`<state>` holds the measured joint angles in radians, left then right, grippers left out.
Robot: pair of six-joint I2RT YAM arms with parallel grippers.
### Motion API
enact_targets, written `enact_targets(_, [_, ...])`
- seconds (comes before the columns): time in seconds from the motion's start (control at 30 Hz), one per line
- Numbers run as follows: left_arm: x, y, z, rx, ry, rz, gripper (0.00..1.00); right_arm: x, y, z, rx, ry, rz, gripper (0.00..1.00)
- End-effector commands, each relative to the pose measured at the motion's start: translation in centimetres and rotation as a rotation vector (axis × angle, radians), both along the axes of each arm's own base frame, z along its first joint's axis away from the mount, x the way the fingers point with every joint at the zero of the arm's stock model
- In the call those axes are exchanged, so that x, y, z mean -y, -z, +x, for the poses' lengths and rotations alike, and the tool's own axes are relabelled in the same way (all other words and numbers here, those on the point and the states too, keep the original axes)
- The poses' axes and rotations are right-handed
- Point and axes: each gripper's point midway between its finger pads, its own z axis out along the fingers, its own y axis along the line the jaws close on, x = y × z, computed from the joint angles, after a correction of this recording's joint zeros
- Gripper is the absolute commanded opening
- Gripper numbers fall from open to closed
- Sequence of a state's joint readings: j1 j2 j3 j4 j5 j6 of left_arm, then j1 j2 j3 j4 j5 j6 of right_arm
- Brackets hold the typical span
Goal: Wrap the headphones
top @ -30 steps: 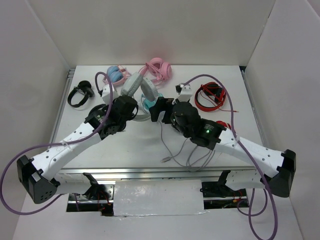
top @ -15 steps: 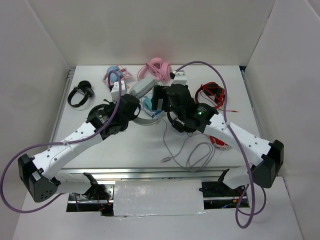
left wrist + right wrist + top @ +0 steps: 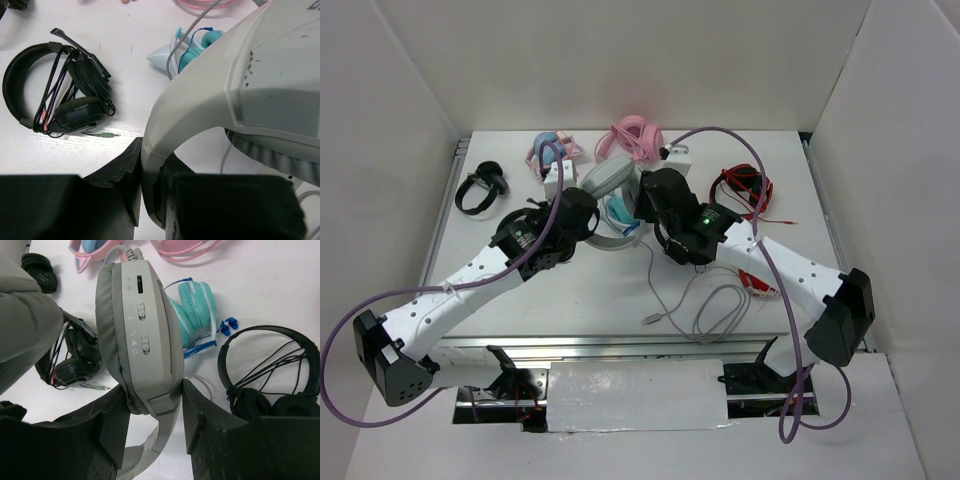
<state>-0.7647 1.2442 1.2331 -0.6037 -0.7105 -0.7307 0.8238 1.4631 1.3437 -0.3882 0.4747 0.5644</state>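
The large light-grey headphones (image 3: pixel 604 176) hang off the table between both arms. My left gripper (image 3: pixel 578 214) is shut on their wide band (image 3: pixel 240 85), and the pale plastic fills the gap between its jaws (image 3: pixel 150 185). My right gripper (image 3: pixel 646 200) is shut on one ear cup (image 3: pixel 142 325); one finger presses the cushion and the other the button side, with the gripper (image 3: pixel 152 410) low on the cup. The thin pale-grey cable (image 3: pixel 705 300) trails loose in loops toward the table's near edge.
A teal pair (image 3: pixel 620 212) lies just under the held headphones. A black pair (image 3: pixel 480 187) sits at the far left, pink pairs (image 3: pixel 638 137) at the back, and a red-and-black pair (image 3: pixel 740 192) at the right. White walls stand on three sides.
My right arm swung back and left to the ear cup, and its jaws narrowed onto it. My left gripper turned the headphones toward the right gripper while keeping its hold.
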Motion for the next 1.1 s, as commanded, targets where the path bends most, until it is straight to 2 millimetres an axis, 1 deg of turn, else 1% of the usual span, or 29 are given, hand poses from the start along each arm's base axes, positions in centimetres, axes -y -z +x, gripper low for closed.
enact_targets(0.0, [2.0,-4.6,0.5,0.123,0.048,-0.155,0.00,0.1,-2.7,0.7,0.074,0.052,0.116,0.00])
enact_targets(0.07, [1.8,-4.3,0.5,0.105,0.026,-0.153,0.01,0.0,-2.9,0.3,0.091,0.043,0.134,0.00])
enact_targets(0.1, [1.7,-3.9,0.7,0.091,0.017,-0.143,0.14,0.2,-3.6,0.0,0.107,0.048,0.151,0.00])
enact_targets(0.13, [1.7,-3.9,0.7,0.083,0.007,-0.148,0.20,0.4,-3.6,-0.3,0.110,0.065,0.161,0.00])
enact_targets(0.17, [2.0,-3.4,0.9,0.070,0.010,-0.140,0.29,0.6,-3.9,-0.5,0.114,0.081,0.175,0.00])
enact_targets(0.2, [2.0,-3.2,1.1,0.063,0.008,-0.138,0.36,1.1,-4.2,-0.9,0.116,0.100,0.187,0.00])
enact_targets(0.27, [2.6,-2.4,1.4,0.043,0.018,-0.144,0.45,1.5,-4.2,-1.4,0.106,0.154,0.222,0.00])
enact_targets(0.3, [2.6,-2.0,1.6,0.035,0.013,-0.143,0.48,1.8,-4.2,-1.8,0.097,0.164,0.228,0.00])
enact_targets(0.43, [3.3,-0.6,2.2,-0.007,0.025,-0.162,0.65,2.3,-4.0,-2.1,0.081,0.214,0.273,0.00])
enact_targets(0.47, [3.5,0.0,2.4,-0.022,0.028,-0.163,0.68,2.4,-3.8,-2.1,0.078,0.222,0.271,0.00])
enact_targets(0.53, [4.2,0.4,2.4,-0.043,0.044,-0.183,0.73,2.8,-3.5,-1.9,0.076,0.257,0.259,0.00])
enact_targets(0.57, [4.3,0.9,2.4,-0.055,0.041,-0.182,0.82,2.9,-3.3,-1.8,0.072,0.276,0.249,0.00])
enact_targets(0.63, [4.6,1.2,2.4,-0.066,0.048,-0.197,0.83,3.0,-3.1,-1.6,0.073,0.313,0.230,0.00])
enact_targets(0.7, [5.0,1.5,2.4,-0.074,0.054,-0.206,0.80,2.8,-2.6,-1.5,0.072,0.334,0.217,0.00])
enact_targets(0.73, [5.1,1.7,2.3,-0.084,0.054,-0.211,0.79,2.9,-2.8,-1.5,0.079,0.356,0.226,0.00])
enact_targets(0.8, [5.1,2.1,2.1,-0.101,0.047,-0.215,0.77,3.0,-2.4,-1.3,0.078,0.385,0.209,0.00])
enact_targets(0.83, [5.2,2.6,1.9,-0.121,0.041,-0.222,0.77,3.0,-2.7,-1.5,0.078,0.403,0.215,0.00])
enact_targets(0.87, [5.2,2.8,1.7,-0.130,0.039,-0.223,0.75,3.2,-2.4,-1.2,0.089,0.432,0.194,0.00])
enact_targets(0.93, [5.3,3.6,1.4,-0.153,0.021,-0.240,0.77,3.3,-2.8,-1.2,0.094,0.459,0.202,0.00])
enact_targets(0.97, [5.3,4.1,1.2,-0.170,0.017,-0.237,0.81,3.1,-2.4,-1.1,0.092,0.469,0.190,0.00])
enact_targets(1.0, [5.3,4.3,0.9,-0.178,0.009,-0.242,0.81,3.2,-2.7,-1.1,0.090,0.486,0.203,0.00])
enact_targets(1.03, [5.1,4.6,0.8,-0.184,-0.002,-0.240,0.82,3.2,-2.7,-1.0,0.092,0.494,0.206,0.00])
enact_targets(1.07, [4.8,4.8,0.6,-0.188,-0.014,-0.232,0.84,3.2,-2.7,-1.0,0.097,0.507,0.206,0.00])
